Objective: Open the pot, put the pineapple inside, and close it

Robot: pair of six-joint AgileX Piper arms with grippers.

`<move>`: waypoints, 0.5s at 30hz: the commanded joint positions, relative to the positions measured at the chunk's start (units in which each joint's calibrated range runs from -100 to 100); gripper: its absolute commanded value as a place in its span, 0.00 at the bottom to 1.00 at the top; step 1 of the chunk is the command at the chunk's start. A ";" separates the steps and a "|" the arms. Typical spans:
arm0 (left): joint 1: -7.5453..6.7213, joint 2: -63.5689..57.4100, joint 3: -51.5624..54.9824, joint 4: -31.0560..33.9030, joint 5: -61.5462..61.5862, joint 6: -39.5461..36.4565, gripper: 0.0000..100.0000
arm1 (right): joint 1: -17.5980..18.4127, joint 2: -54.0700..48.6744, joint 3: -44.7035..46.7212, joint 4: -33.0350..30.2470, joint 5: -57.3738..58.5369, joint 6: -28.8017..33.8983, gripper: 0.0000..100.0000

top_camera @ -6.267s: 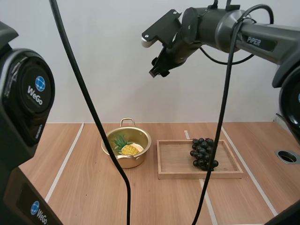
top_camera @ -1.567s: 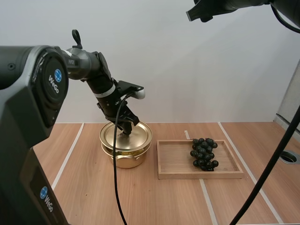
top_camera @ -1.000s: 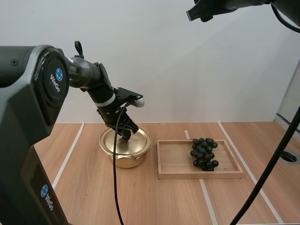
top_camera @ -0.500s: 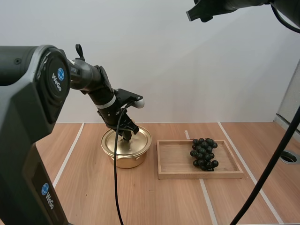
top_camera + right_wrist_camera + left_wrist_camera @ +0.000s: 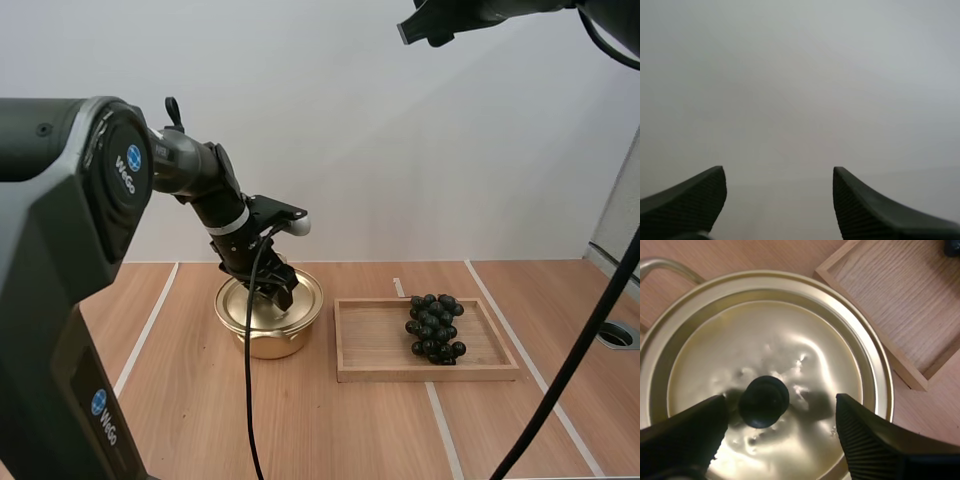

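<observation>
Over the gold pot [image 5: 270, 342], which stands on the table [image 5: 330, 430] just beside the wooden tray [image 5: 425, 374], the left gripper [image 5: 779, 399] hovers with its 2 fingers spread wide, gripping nothing. The black knob [image 5: 763, 401] of the lid [image 5: 790, 335] lies between them, close to 1 finger and perhaps touching it. The lid sits flat on the pot's rim, hiding whatever is inside. A bunch of dark grapes [image 5: 433, 325] lies near the tray's middle. High above the table, the right gripper [image 5: 779, 180] faces a plain wall, jaws apart and holding nothing.
</observation>
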 commanded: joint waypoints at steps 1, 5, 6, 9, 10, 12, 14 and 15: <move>-0.06 -2.41 -0.76 0.29 -0.46 -0.25 1.00 | -0.21 -0.84 -0.09 -0.22 -1.75 0.24 1.00; -0.06 -6.30 -5.32 0.76 -0.46 -0.38 1.00 | -0.21 -0.84 -0.09 -0.22 -1.75 0.24 1.00; -0.06 -7.34 -6.91 0.76 -0.46 -0.38 1.00 | -0.21 -0.84 -0.09 -0.22 -1.75 0.24 1.00; -0.06 -10.38 -12.23 0.76 -0.64 -0.64 1.00 | -0.21 -0.84 -0.09 -0.22 -1.75 0.24 1.00; -0.06 -11.71 -14.16 0.76 -0.65 -0.64 1.00 | -0.21 -0.84 -0.09 -0.22 -1.75 0.24 1.00; -0.06 -13.60 -17.85 0.76 -1.54 -0.64 1.00 | -0.21 -0.84 -0.09 -0.22 -1.75 0.24 1.00; -0.06 -16.25 -21.79 0.76 -4.25 -0.64 1.00 | -0.21 -0.84 -0.09 -0.22 -1.75 0.24 1.00; -0.06 -17.72 -23.95 0.76 -6.99 -0.64 1.00 | -0.21 -0.84 -0.09 -0.22 -1.75 0.24 1.00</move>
